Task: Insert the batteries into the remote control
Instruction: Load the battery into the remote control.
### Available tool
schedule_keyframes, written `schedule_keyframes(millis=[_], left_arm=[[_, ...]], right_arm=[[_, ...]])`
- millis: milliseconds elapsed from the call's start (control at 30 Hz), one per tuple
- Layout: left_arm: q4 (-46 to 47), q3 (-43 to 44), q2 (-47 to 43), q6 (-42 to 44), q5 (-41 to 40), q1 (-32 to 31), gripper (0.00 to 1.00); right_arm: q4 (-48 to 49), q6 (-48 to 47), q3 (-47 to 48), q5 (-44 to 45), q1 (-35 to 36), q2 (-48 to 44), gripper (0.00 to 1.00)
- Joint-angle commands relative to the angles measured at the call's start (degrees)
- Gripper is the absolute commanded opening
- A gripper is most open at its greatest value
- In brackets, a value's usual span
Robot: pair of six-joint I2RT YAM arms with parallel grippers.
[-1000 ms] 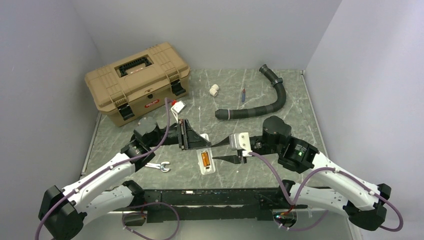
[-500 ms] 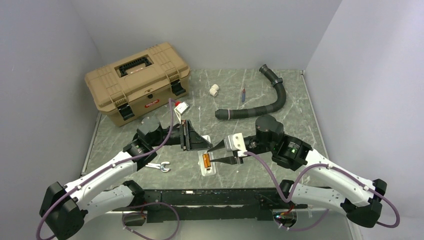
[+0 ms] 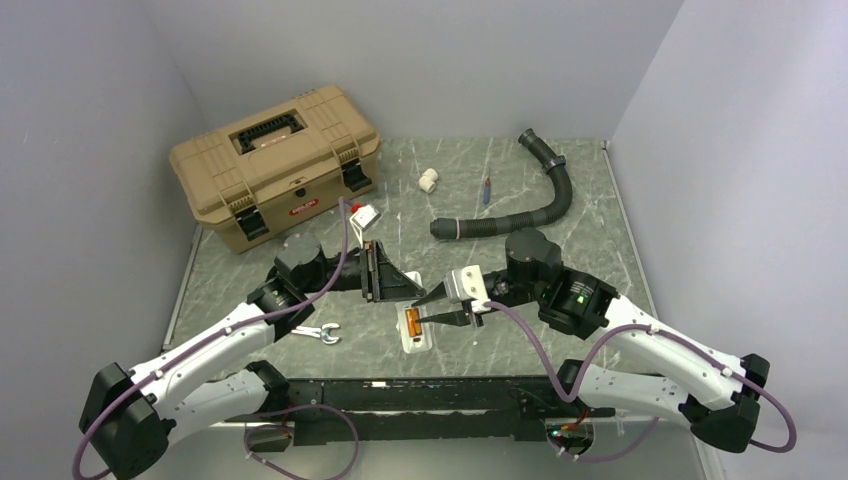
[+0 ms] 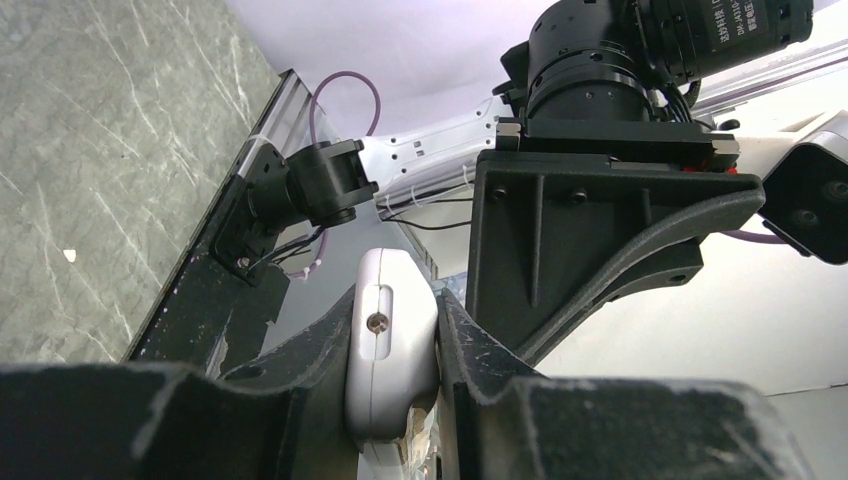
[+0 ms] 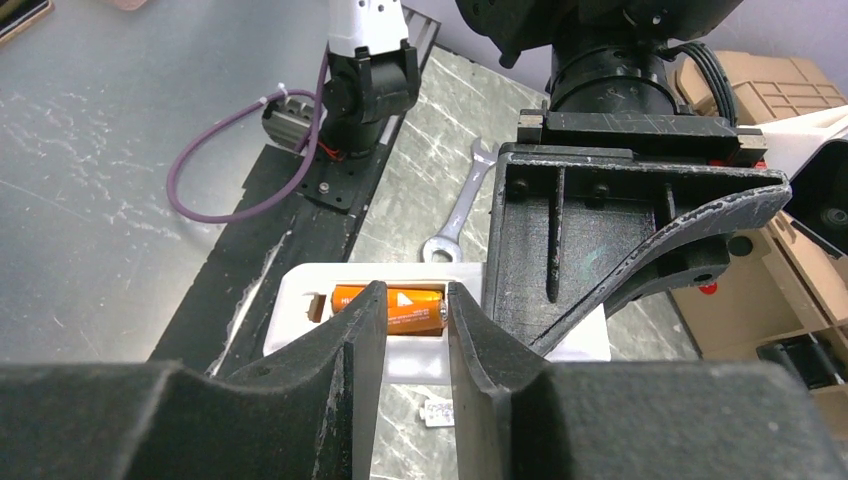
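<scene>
Right tool (image 3: 426,310) shifted left, narrowly apart over battery (image 5: 405,303); left tool (image 4: 395,325) clamped on remote control (image 4: 385,375).

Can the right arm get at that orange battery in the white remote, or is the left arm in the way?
Probably yes. The right end effector hangs right over the battery, its fingers slightly apart, with nothing between them and it. The left end effector grips the remote at its far end, clear of the battery.

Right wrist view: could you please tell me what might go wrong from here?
The right gripper straddles the battery in the remote control; squeezing or pushing off-centre could pop it out of the recess. The left gripper clamps only the remote's end, so downward pressure may tilt it.
</scene>
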Motion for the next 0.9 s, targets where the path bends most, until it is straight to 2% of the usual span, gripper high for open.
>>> schedule_keyframes(millis=[0, 867], left_arm=[[2.89, 2.59, -0.02, 0.92, 1.30, -0.32, 0.00], [3.61, 2.24, 0.26, 0.39, 1.39, -0.37, 0.00]], right_arm=[[3.36, -0.49, 1.91, -1.87, -0.12, 0.14, 0.30], [1.68, -0.70, 1.29, 0.08, -0.17, 0.76, 0.27]])
